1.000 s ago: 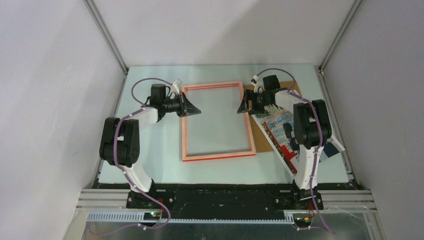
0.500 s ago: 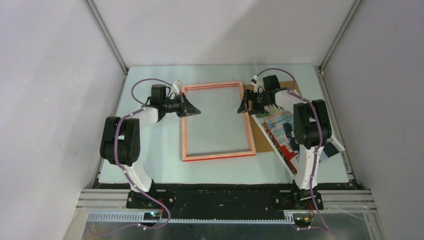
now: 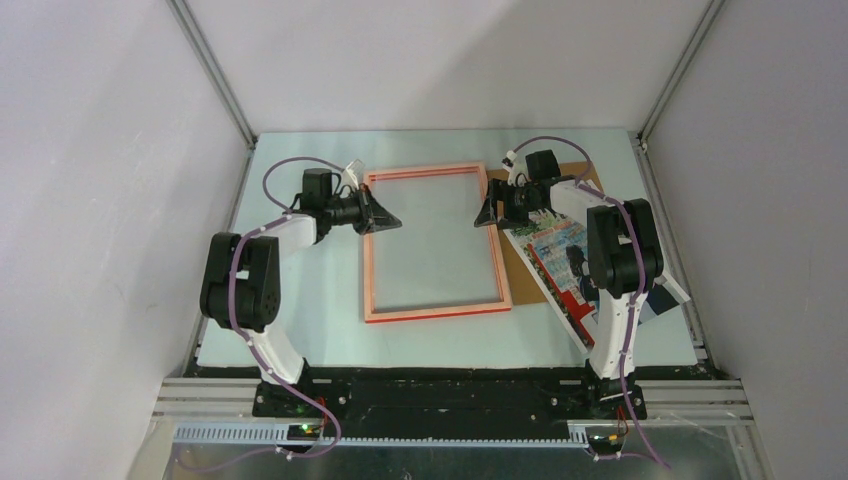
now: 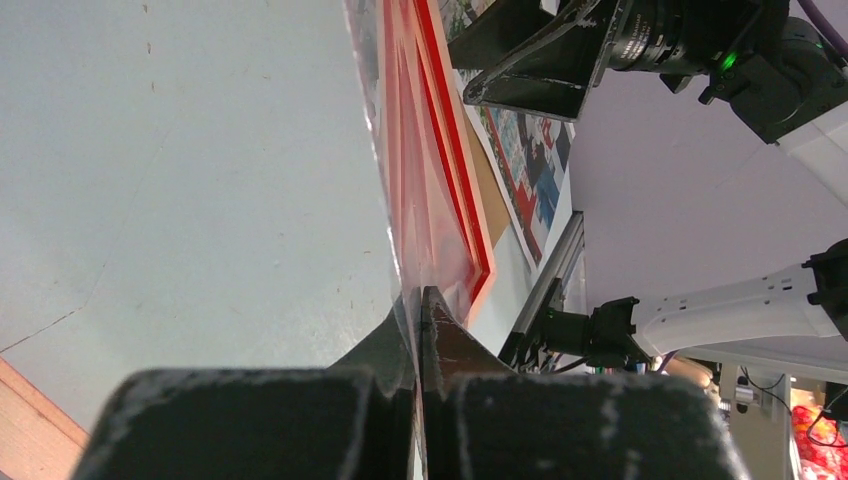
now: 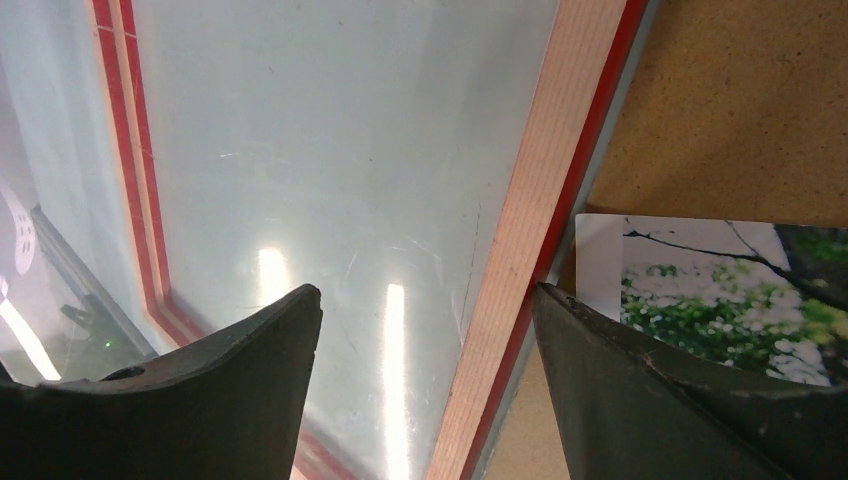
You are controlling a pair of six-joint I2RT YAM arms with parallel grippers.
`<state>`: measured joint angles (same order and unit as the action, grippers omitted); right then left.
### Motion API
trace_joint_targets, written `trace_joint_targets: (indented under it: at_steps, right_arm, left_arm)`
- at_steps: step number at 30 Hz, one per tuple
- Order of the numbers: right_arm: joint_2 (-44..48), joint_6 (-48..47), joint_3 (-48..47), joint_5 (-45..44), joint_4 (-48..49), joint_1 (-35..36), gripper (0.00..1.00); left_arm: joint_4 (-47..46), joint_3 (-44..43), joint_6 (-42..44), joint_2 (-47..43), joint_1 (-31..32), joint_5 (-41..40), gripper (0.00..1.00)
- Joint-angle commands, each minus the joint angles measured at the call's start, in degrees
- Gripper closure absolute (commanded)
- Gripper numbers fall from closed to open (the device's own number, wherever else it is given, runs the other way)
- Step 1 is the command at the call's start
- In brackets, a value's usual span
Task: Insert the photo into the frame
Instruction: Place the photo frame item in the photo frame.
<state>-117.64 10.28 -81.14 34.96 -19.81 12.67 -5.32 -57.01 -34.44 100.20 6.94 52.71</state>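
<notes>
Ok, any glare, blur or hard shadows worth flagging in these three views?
Top external: evenly lit and sharp, no hard shadows on the table. Right wrist: two bright glare streaks on the pane inside the frame; the right gripper's fingers are soft in the foreground. Left wrist: the left gripper's fingers blur across the bottom, and the clear pane runs edge-on, muddled by reflections.

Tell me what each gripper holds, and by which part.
Left gripper pinches the clear pane by its edge; right gripper is open astride the frame's right side, holding nothing.
</notes>
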Motion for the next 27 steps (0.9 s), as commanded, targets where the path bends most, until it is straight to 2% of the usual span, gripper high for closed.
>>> trace_joint_targets:
  at_steps: [1,17,27]
  right_arm:
    - [-0.6,-0.6,-1.7,0.5,0.3,0.7,0.19]
    - [-1.5,-0.8,-1.7,-0.6,0.2,1.3,0.19]
    - [-0.6,-2.0,-1.6,-8.8,-0.7,2.2,0.31]
  left_arm:
    - [-4.4,-0.7,-2.4,0.5,-0.3,1.7,1.0]
    - [-15.0,2.0,-12.7,0.9,-0.3,6.3,1.0]
    - [-17.7,2.9,-14.7,1.1,-0.4,7.3,1.0]
